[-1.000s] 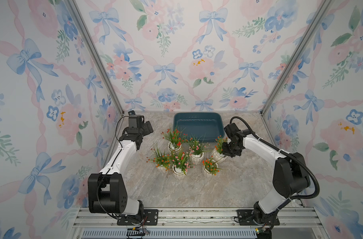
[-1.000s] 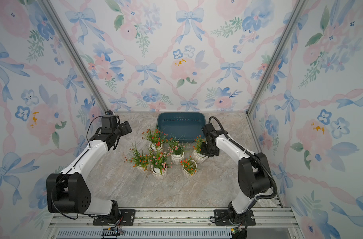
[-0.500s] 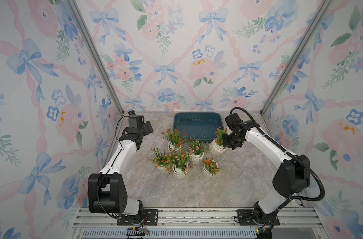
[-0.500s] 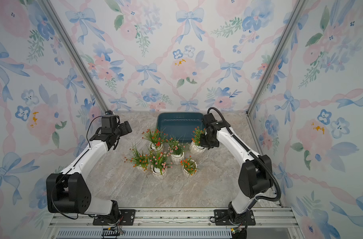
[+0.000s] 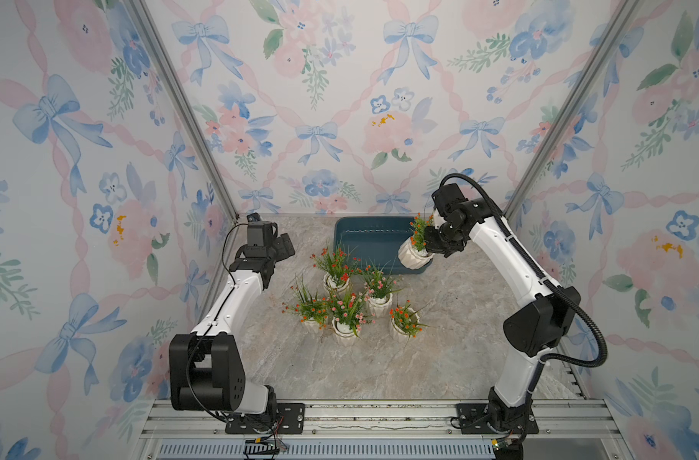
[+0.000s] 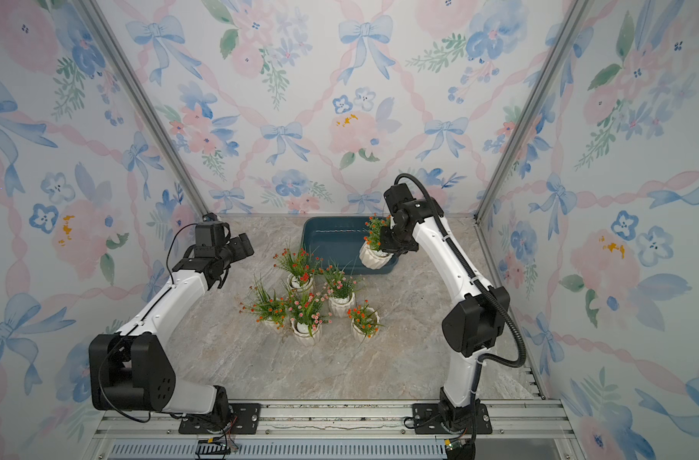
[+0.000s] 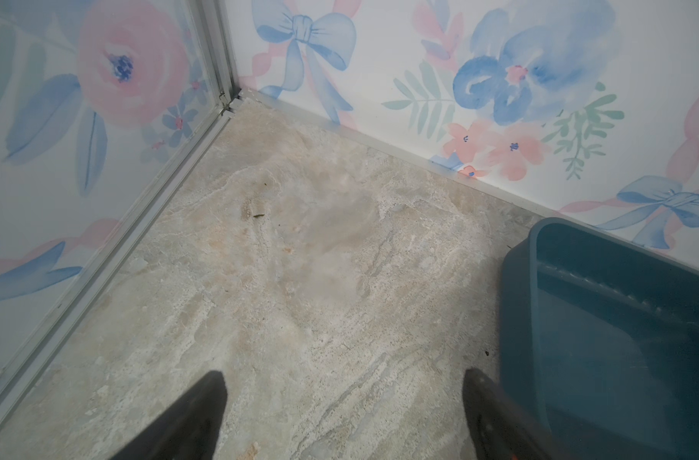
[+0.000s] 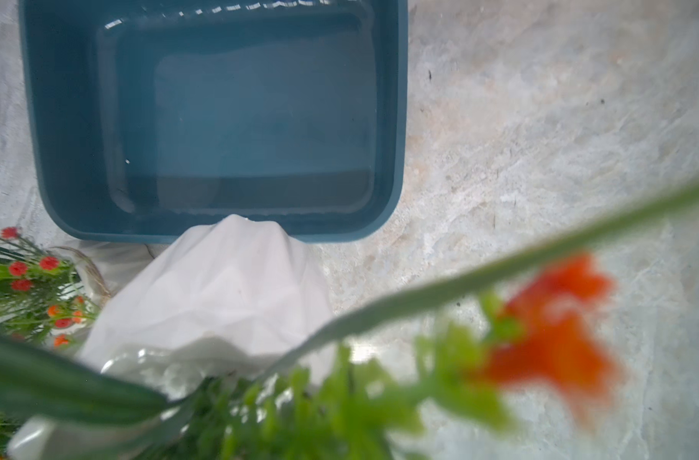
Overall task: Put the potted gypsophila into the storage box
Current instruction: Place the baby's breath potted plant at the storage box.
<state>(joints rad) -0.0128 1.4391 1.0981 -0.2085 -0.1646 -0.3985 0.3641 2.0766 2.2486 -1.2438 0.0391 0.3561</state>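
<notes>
Pot [image 5: 413, 257] raised to storage box [image 5: 364, 247] corner, tilted, sprigs upward.

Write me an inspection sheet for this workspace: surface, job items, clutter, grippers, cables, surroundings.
Surface: marbled tabletop, with a few tiny dark specks.
Job's things: storage box empty; held pot lifted and tilted at the box's near rim, on the right arm's side; five more pots grouped on the tabletop in front of the box.
Clutter: nothing seen.
Grippers: left gripper open and empty over bare tabletop beside the box; right gripper shut on the held pot.
Cables: thin black cable looped at the left wrist; ribbed black hose along the right arm.
Surroundings: floral bow-print walls on three sides, metal corner posts, mounting rail at the front.
</notes>
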